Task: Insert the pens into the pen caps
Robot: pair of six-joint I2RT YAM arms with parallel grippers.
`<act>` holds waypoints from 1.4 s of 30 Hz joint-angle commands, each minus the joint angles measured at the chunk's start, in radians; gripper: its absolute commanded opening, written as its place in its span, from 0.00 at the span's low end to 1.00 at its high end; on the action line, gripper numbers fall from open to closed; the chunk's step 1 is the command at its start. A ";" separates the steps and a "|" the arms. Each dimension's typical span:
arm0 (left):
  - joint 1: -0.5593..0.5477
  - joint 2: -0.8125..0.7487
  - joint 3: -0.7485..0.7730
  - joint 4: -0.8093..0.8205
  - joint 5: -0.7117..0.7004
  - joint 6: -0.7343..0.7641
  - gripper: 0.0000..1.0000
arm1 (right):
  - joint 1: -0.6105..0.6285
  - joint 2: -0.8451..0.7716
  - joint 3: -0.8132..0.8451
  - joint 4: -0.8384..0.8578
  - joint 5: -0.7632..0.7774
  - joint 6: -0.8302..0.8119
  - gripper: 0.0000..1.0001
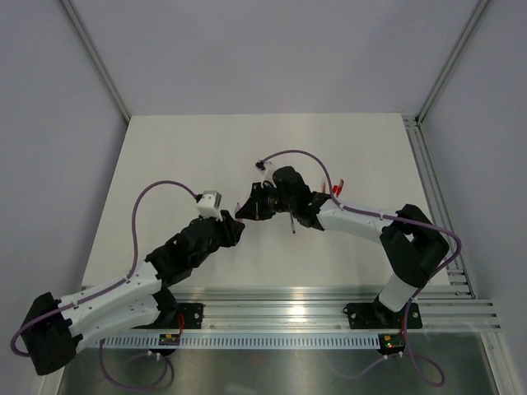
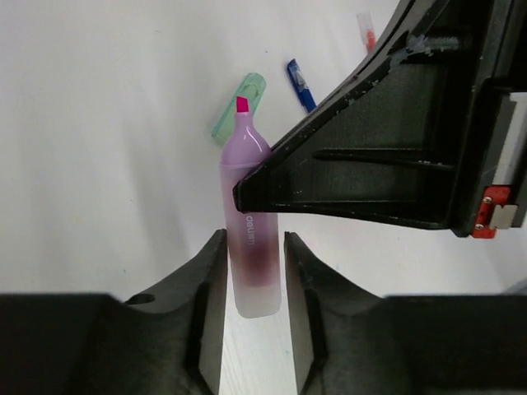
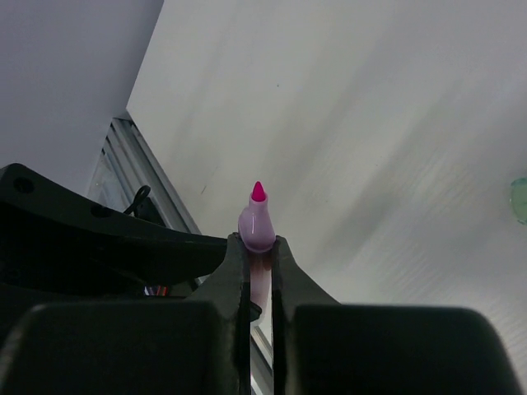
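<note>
Pink highlighter [image 2: 247,156], uncapped, is held above mid-table between the arms. Right gripper [image 3: 258,247] clamps the barrel just behind the tip, probably to steer it into the pale green cap [image 2: 239,107] lying on the table [image 2: 99,123] nearby. Left gripper [image 2: 254,239] flanks the rear end, jaws parted, not pinching.
</note>
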State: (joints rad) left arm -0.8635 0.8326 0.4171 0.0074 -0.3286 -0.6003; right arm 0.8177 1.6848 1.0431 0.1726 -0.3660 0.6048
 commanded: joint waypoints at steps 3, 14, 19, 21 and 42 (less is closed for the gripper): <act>-0.011 -0.180 0.061 0.014 0.149 -0.055 0.41 | 0.000 -0.135 -0.037 0.114 -0.140 -0.054 0.00; -0.009 -0.472 0.068 -0.083 0.433 -0.174 0.51 | 0.079 -0.301 0.003 0.103 -0.349 -0.042 0.00; -0.009 -0.529 0.081 -0.099 0.496 -0.208 0.50 | 0.127 -0.330 -0.009 0.221 -0.335 0.029 0.00; -0.011 -0.547 0.080 -0.109 0.511 -0.213 0.50 | 0.138 -0.329 -0.018 0.258 -0.337 0.067 0.00; -0.009 -0.687 0.084 -0.227 0.536 -0.187 0.01 | 0.159 -0.346 -0.049 0.285 -0.274 0.102 0.00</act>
State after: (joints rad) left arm -0.8700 0.1516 0.4625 -0.2104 0.1951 -0.8135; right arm 0.9657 1.3678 0.9939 0.4328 -0.6548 0.6971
